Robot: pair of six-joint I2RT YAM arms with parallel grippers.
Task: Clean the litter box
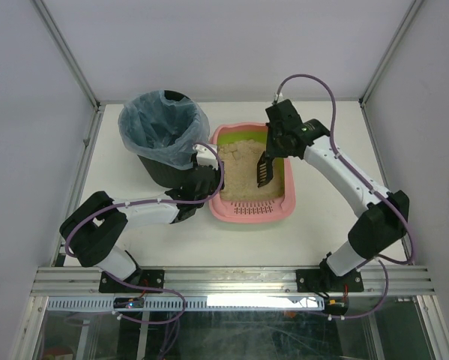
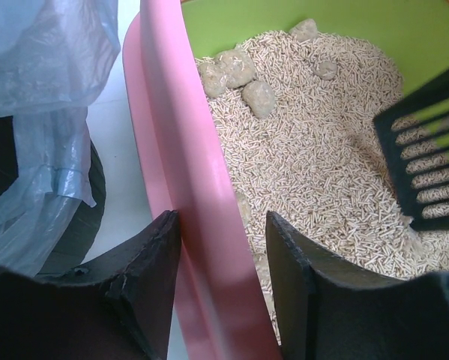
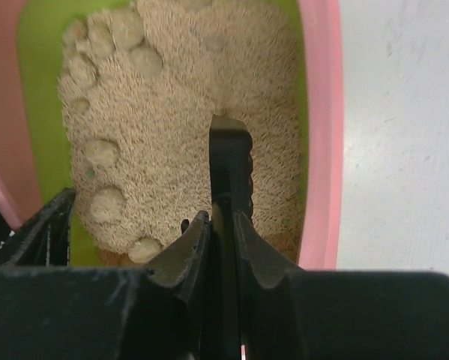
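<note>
Bin (image 1: 164,139) stands just left of the litter box (image 1: 248,212) on the counter (image 1: 321,225). Your left end effector (image 2: 223,232) straddles its pink wall, already pinched. Your right end effector (image 3: 223,225) clenches the scoop (image 1: 263,169): slide it low under the clumps (image 2: 239,71), then lift level.

Litter box (image 1: 248,213): pink rounded tray, lime-green inner wall
Contents: tan pellet litter (image 1: 243,178), pale clumps (image 2: 258,97) toward far left
Pose: flat on bench (image 1: 284,241), slotted ledge nearest
</note>
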